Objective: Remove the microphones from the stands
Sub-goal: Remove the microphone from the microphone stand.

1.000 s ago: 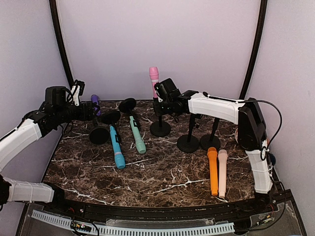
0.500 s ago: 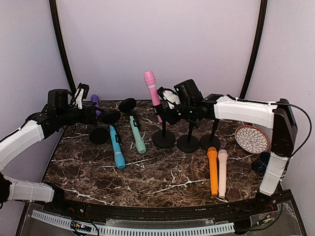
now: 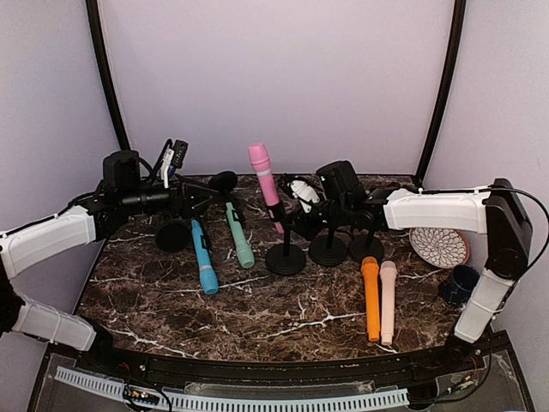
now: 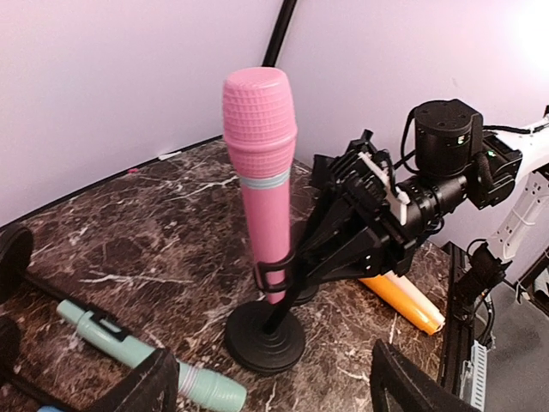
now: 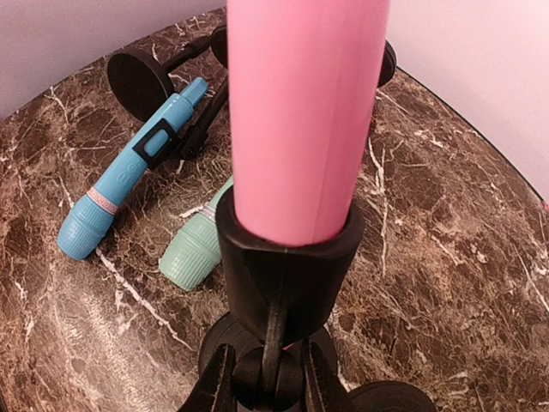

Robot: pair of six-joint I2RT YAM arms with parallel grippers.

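Marble table (image 3: 283, 322), lilac walls (image 3: 283, 77) | pink microphone (image 3: 268, 187) upright in clip (image 4: 273, 273) of stand (image 3: 285, 257) | right gripper (image 5: 268, 382) pinches stand stem under clip | left gripper (image 4: 273, 388) spread, short of microphone | risk: off-axis pull drags stand, thin stem slips

The microphone (image 3: 264, 184) sits upright in its stand (image 3: 285, 257) at mid-counter (image 3: 257, 313). Two other stands (image 3: 328, 249) are just right of it, with a pair of loose microphones (image 3: 371, 300) lying before them. Two fallen microphones (image 3: 204, 262) lie left, and a plate (image 3: 439, 246) is far right.
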